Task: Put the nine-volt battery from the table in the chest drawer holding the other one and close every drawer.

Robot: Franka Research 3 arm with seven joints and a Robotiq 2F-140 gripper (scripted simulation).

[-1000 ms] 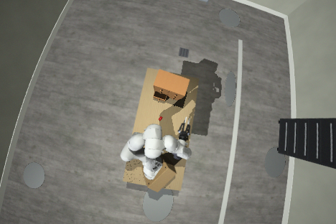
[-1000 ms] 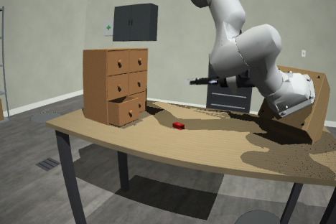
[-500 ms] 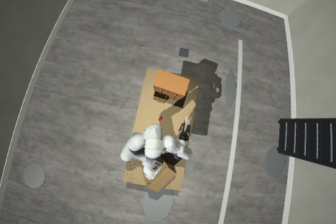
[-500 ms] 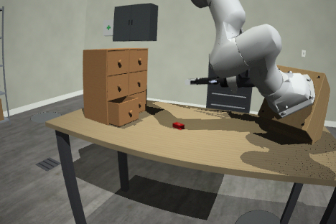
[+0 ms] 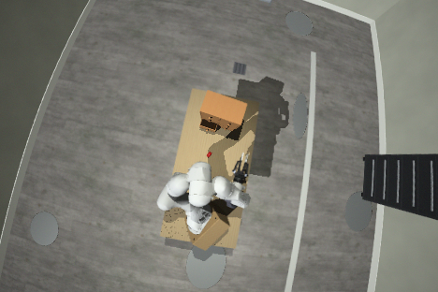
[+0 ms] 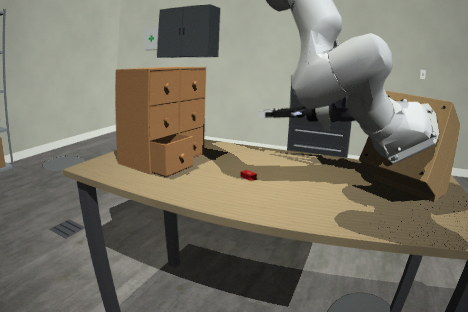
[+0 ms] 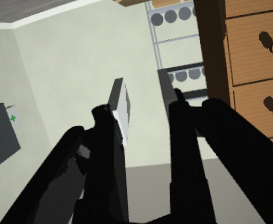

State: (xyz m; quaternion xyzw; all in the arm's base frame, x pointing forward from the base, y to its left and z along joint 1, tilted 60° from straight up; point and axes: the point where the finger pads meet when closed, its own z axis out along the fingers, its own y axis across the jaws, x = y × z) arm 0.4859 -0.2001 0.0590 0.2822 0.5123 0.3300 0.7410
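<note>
The chest (image 5: 224,104) (image 6: 133,115) (image 7: 252,65) stands upright at the table's far end, with three rows of drawers in two columns. Its bottom left drawer (image 6: 172,157) (image 5: 209,127) is pulled part of the way out; its inside is dark and no battery can be made out in it. The other drawers look pushed in. The red nine-volt battery (image 5: 209,154) (image 6: 248,175) lies on the table in front of the chest. My gripper (image 5: 244,154) (image 6: 263,114) (image 7: 143,87) is partly open and empty, held level high above the table, off to the battery's side, its fingers pointing toward the chest end.
The table (image 5: 187,133) (image 6: 220,205) bears the arm's tilted wooden base block (image 5: 212,233) (image 6: 447,145) at the end opposite the chest. The arm's shadow falls across the table near the battery. A dark drawer cabinet (image 6: 320,140) stands on the floor behind the table.
</note>
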